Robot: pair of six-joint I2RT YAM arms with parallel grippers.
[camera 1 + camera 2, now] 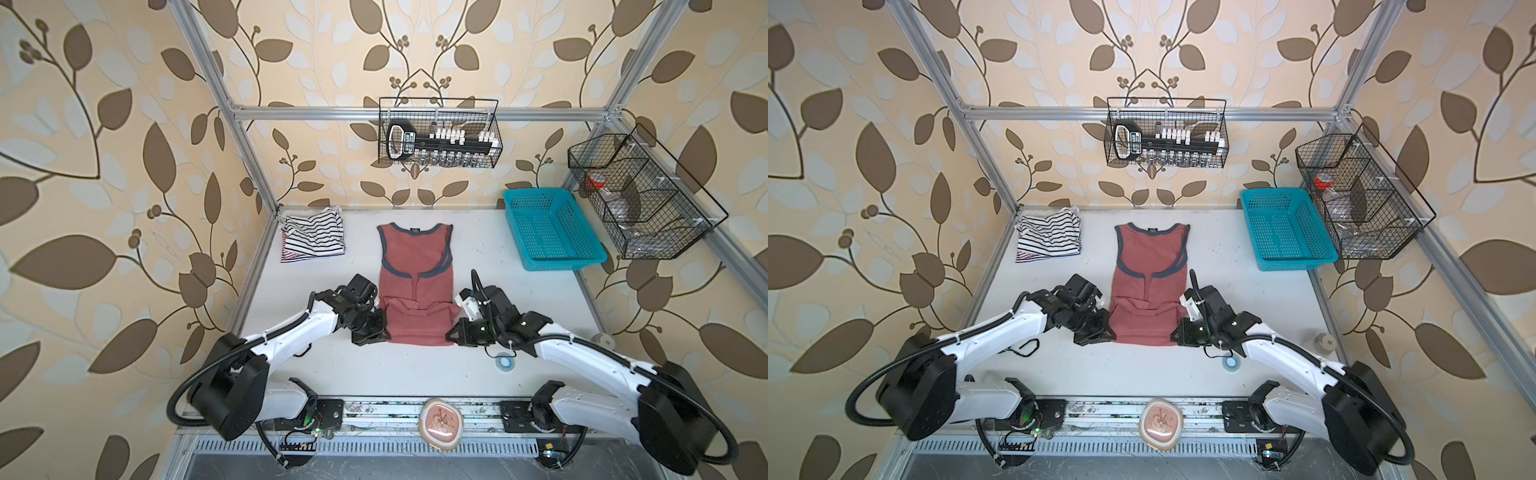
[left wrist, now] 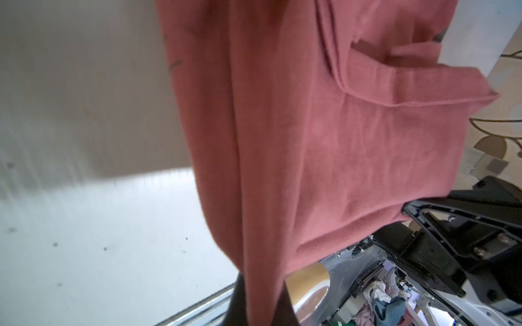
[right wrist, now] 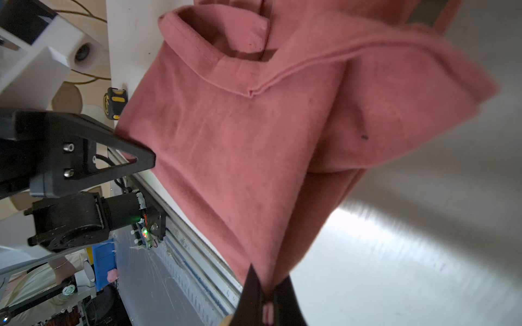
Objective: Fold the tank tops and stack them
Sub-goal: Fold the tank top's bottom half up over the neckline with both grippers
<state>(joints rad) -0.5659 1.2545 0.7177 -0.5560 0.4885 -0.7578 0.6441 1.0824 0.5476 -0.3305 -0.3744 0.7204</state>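
At its near corners, red tank top [image 1: 415, 266] clamped inside left gripper [image 1: 387, 332] and right gripper [image 1: 451, 334] fingers [image 3: 251, 293].

Dusty red tank top [image 1: 415, 266]: soft matt knit cloth, faintly fuzzy, stitched hems.
Striped tank tops [image 1: 313, 239]: thin matt cloth.
Table [image 1: 395, 374]: white, smooth, scuffed, slight sheen.
Teal basket [image 1: 567, 262]: perforated plastic.
Wire basket [image 1: 384, 124]: black metal mesh.
Frame rail [image 1: 311, 111]: brushed aluminium.
Arm shell [image 1: 291, 328]: glossy white plastic.
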